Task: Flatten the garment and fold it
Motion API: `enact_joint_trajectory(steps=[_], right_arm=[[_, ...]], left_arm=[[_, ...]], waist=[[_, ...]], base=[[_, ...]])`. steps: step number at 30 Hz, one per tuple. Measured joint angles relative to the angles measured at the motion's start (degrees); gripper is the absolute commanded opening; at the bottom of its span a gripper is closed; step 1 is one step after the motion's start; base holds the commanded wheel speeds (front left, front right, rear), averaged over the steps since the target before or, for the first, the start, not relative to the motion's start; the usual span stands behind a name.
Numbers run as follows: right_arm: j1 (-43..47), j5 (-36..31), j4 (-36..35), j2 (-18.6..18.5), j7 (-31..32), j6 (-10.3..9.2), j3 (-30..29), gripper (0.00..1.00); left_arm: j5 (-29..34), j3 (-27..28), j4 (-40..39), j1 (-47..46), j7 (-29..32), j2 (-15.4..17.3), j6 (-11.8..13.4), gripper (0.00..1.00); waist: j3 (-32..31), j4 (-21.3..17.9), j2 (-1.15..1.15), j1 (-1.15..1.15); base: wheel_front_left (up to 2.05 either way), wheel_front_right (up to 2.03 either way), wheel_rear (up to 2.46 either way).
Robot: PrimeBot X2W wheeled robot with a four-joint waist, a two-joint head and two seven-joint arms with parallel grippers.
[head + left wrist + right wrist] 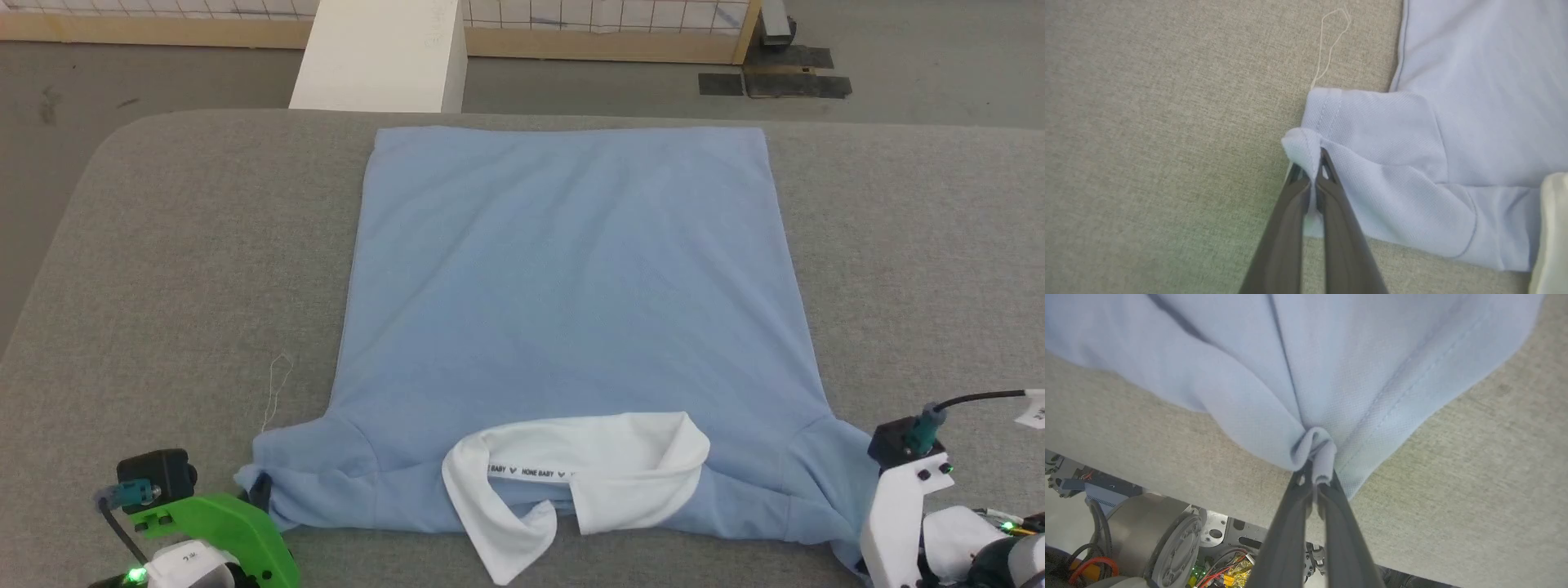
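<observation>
- From the head view, the garment [571, 286] lies spread on the grey tabletop [163, 286]. Its hem reaches the far edge and its white collar [571, 482] lies at the near edge.
- The chest side faces down. The light blue back is mostly flat, with a few shallow diagonal creases, and a strip of printed tape shows inside the collar.
- Both short sleeves are bunched at the near corners.
- The left wrist view shows a detail that is tiny from the head. The left pincer [1314, 163] is closed tight on a fold of the left sleeve's hem, with cloth pinched between its dark fingers.
- In the right wrist view, the right pincer [1318, 473] is likewise clamped on a puckered bit of the right sleeve. This is close to the tabletop's near edge, with the robot's base [1167, 547] below.
- A loose white thread [1331, 41] lies on the tabletop just beyond the left sleeve.
</observation>
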Motion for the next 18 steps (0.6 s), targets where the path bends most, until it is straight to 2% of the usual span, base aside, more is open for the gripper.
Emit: enact_joint_trajectory(steps=[1, 5, 11, 14, 18], right_arm=[[-0.03, 0.42, -0.02, 0.02, -0.75, 0.0, -0.35, 1.0], [-0.21, 2.33, -1.48, 0.41, -2.87, 0.0, -3.48, 1.0], [-1.09, 7.02, -8.06, 3.39, -5.11, -0.01, -12.5, 1.0], [-2.18, 8.21, -11.5, 5.7, -8.11, -0.01, -16.51, 1.0], [-4.87, 7.43, -13.72, 7.83, -16.31, -0.01, -19.65, 1.0]], left_arm=[[-0.01, 0.1, 0.02, 0.0, -0.16, 0.0, 0.0, 0.0], [-0.05, 0.25, -0.02, 0.03, -0.44, 0.16, 0.01, 0.0], [-0.05, 0.27, -0.46, 0.09, -0.66, 0.29, 0.07, 0.0], [-0.05, 0.34, -1.0, 0.24, -0.76, 0.33, 0.3, 0.0], [-0.04, 0.47, -2.03, 0.28, -1.64, 0.33, 0.54, 0.0]], waist=[[-0.09, -0.07, 0.0, 0.0], [-0.78, -0.46, 0.0, 0.0], [-2.24, -1.37, 0.0, 0.0], [-2.83, -1.78, 0.0, 0.0], [-3.12, -2.05, 0.0, 0.0]], base=[[0.0, 0.0, 0.0], [0.0, 0.0, 0.0], [0.0, 0.0, 0.0], [0.0, 0.0, 0.0], [0.0, 0.0, 0.0]])
